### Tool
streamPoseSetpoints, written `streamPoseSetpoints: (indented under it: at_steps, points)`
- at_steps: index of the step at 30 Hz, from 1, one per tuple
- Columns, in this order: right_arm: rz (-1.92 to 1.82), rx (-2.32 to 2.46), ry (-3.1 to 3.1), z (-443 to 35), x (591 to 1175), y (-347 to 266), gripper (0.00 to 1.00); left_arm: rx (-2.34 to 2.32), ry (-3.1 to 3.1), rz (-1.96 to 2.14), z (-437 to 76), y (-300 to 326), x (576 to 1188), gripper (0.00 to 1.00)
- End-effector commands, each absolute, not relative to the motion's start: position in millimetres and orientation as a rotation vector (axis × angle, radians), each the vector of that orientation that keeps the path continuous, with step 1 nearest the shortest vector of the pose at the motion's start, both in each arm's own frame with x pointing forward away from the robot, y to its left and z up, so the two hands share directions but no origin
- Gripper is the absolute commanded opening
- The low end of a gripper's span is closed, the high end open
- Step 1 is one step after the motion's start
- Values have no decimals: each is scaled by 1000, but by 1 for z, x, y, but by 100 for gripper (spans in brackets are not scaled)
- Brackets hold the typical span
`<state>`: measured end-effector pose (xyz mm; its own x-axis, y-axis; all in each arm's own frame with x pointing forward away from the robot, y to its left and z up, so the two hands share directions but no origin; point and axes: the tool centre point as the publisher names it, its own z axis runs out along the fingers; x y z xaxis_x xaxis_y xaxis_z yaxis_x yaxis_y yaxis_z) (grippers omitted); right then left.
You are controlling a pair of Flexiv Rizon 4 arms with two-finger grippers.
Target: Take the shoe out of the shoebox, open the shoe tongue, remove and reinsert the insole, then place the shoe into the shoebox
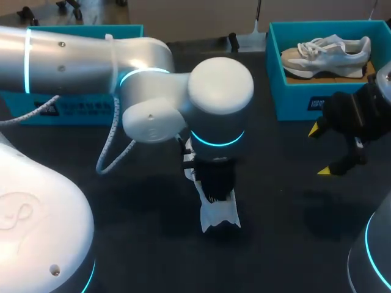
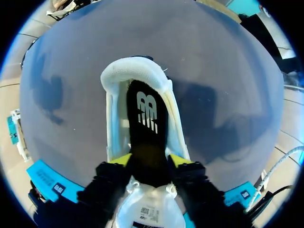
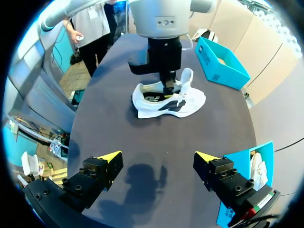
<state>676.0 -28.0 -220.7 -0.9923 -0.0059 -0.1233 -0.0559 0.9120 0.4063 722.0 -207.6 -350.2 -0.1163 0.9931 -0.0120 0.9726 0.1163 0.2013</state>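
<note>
Dark table [image 1: 287, 201] carries the white shoe [image 1: 219, 213] at its middle, upright on its sole and outside both boxes. The right shoebox [image 1: 293, 97] holds a second shoe [image 1: 327, 55].

The left gripper [image 2: 149, 160] stands over the shoe opening, its yellow tips parting over the black insole [image 2: 146, 118], one at each side. The right gripper [image 3: 156, 161] hovers well apart, its fingers spread wide on nothing.

The step in hand is judged to be insole handling. Move the insole along the shoe's length, not sideways, and avoid lifting the shoe with it. Bracing the shoe with the free gripper would likely help.

The shoe's long axis runs straight ahead of the left gripper. The padded heel collar [image 2: 133, 69] lies ahead of the fingers and the tongue [image 2: 148, 209] beneath them.
</note>
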Motion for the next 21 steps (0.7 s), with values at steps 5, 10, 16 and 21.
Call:
streamPoseSetpoints:
  at_steps: [5,10,16,21]
  points:
    - [629,-46,2954,-222,676,-27,100,2008,2259,249,-356,-203,720,100]
    - [629,-46,2954,-222,676,-27,100,1994,2282,254,-358,-199,721,100]
    - [629,-46,2954,-222,676,-27,100,1994,2284,270,-356,-199,725,100]
    - [629,-46,2954,-222,676,-27,100,1994,2282,267,-352,-199,727,100]
